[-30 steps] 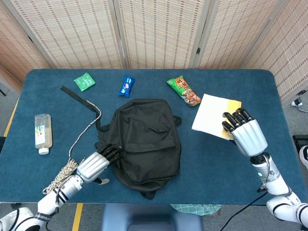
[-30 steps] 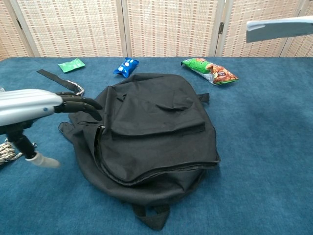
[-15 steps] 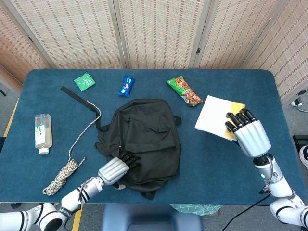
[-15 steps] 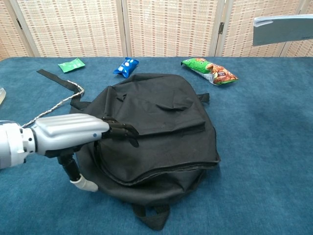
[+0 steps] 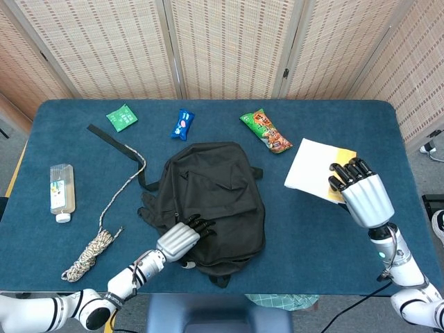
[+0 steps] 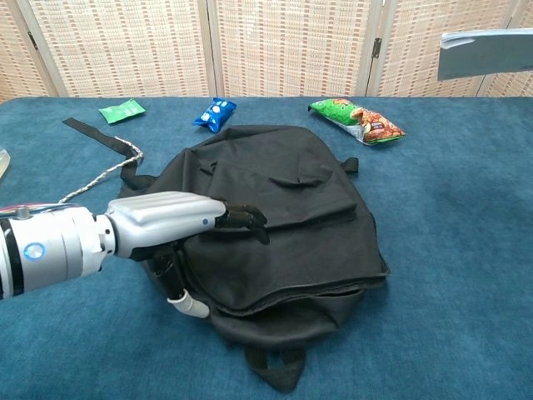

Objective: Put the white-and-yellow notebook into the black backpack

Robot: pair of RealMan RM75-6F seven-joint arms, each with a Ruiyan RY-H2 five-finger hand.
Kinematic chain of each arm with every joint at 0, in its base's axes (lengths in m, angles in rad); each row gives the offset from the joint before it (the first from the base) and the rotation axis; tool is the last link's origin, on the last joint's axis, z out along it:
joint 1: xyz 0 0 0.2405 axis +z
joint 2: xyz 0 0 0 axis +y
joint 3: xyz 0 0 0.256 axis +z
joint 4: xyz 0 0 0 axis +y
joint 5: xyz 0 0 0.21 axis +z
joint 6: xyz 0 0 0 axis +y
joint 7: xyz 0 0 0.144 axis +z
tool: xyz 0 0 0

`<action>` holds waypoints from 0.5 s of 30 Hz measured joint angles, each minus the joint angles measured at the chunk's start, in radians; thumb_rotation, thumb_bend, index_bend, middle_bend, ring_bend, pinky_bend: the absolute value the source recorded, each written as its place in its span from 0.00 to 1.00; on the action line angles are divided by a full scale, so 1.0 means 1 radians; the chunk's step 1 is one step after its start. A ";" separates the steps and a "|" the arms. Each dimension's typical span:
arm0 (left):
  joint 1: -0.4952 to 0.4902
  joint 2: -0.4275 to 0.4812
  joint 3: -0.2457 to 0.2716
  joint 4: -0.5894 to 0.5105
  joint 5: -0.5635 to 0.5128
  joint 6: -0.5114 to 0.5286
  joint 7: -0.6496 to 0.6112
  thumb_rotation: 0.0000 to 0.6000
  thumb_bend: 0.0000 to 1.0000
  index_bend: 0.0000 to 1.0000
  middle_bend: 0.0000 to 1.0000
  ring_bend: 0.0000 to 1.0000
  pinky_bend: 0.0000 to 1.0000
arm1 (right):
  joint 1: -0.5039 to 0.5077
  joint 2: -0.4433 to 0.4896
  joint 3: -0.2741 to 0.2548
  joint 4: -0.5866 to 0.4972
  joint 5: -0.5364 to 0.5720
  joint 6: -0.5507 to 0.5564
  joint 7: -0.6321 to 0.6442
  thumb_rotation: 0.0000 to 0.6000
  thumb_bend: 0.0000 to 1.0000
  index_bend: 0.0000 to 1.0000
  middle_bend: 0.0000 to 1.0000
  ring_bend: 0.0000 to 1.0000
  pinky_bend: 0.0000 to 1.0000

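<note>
The black backpack (image 5: 208,198) (image 6: 291,208) lies flat in the middle of the blue table. My left hand (image 5: 179,239) (image 6: 162,223) is at its near left edge, dark fingertips (image 6: 247,217) lying on top of the fabric and the thumb down at the rim, so the edge sits between them. The white-and-yellow notebook (image 5: 313,168) is held up off the table to the right of the backpack by my right hand (image 5: 361,194), fingers curled over its near edge. The chest view shows only the notebook's edge (image 6: 487,42), high at the right.
At the back lie a green packet (image 5: 121,116), a blue packet (image 5: 182,123) and a snack bag (image 5: 266,130). A bottle (image 5: 61,191) lies at the far left. A rope (image 5: 104,215) with a black strap runs left of the backpack.
My left hand slid right along the backpack's near edge, and the backpack's top layer shifted and bulged to the right. The right hand drifted slightly right with the notebook.
</note>
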 measured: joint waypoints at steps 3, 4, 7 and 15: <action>-0.001 0.004 -0.004 -0.016 -0.011 0.026 0.029 1.00 0.21 0.23 0.11 0.12 0.03 | -0.003 0.000 0.000 0.005 -0.001 0.000 0.006 1.00 0.45 0.74 0.47 0.53 0.40; -0.001 0.010 -0.006 -0.029 -0.018 0.036 0.040 1.00 0.21 0.23 0.11 0.12 0.02 | -0.003 0.000 0.000 0.006 -0.001 0.001 0.008 1.00 0.45 0.74 0.47 0.53 0.40; -0.001 0.031 -0.010 -0.064 -0.035 0.054 0.057 1.00 0.21 0.23 0.11 0.12 0.02 | -0.005 -0.002 0.001 0.010 -0.001 0.002 0.015 1.00 0.45 0.74 0.47 0.53 0.40; -0.018 0.046 -0.010 -0.098 -0.073 0.071 0.129 1.00 0.21 0.23 0.11 0.11 0.02 | -0.013 -0.002 0.000 0.017 -0.004 0.004 0.029 1.00 0.45 0.74 0.47 0.54 0.40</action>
